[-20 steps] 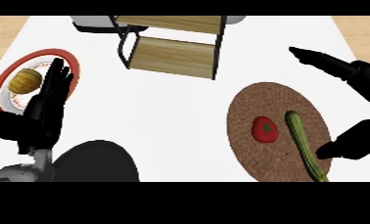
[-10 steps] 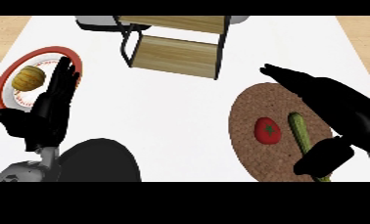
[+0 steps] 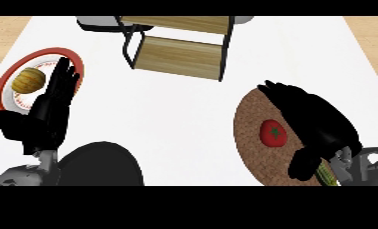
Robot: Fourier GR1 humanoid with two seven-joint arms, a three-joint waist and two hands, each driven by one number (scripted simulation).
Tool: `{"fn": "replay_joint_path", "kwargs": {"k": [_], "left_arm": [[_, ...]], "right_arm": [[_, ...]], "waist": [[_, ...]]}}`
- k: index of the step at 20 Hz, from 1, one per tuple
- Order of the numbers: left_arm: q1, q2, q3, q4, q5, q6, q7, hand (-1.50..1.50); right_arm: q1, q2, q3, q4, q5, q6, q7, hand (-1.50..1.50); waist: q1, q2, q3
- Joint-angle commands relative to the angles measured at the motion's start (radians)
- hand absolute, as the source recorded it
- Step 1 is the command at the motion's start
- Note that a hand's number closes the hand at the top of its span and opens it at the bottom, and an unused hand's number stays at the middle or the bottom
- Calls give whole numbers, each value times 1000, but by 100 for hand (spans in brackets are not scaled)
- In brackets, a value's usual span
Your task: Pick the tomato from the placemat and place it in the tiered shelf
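Note:
A red tomato [image 3: 274,132] lies on the round brown placemat [image 3: 251,149] at the right. My right hand [image 3: 317,120] hovers over the mat, fingers straight and spread above the tomato, thumb [image 3: 304,163] below it; a green vegetable [image 3: 325,173] beside the tomato is between them. My hand hides most of it. The tiered shelf [image 3: 179,47] with wooden boards and a black frame stands at the top centre. My left hand [image 3: 50,105] rests open at the left, fingers up.
A red-rimmed plate [image 3: 15,75] with an orange squash [image 3: 32,79] sits at the far left, partly under my left fingers. A black round object [image 3: 97,164] lies at the lower left. A grey item [image 3: 96,23] stands behind the shelf.
My right hand has moved left and down, from the mat's right edge to over the green vegetable beside the tomato. The left hand has barely shifted.

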Motion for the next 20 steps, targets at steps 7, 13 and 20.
{"fn": "replay_joint_path", "kwargs": {"k": [7,13,20], "left_arm": [[65,-2,68,-41,2,-76,-15,0],[-22,-48,59,-5,-67,-45,25,0],[34,-98,62,-78,-107,-62,51,0]], "right_arm": [[104,108,-77,117,191,35,-118,-150],[244,90,-119,100,290,6,-244,-150],[192,264,-167,186,412,81,-257,-150]], "waist": [[1,0,1],[-10,-1,1],[-2,-1,0]]}}
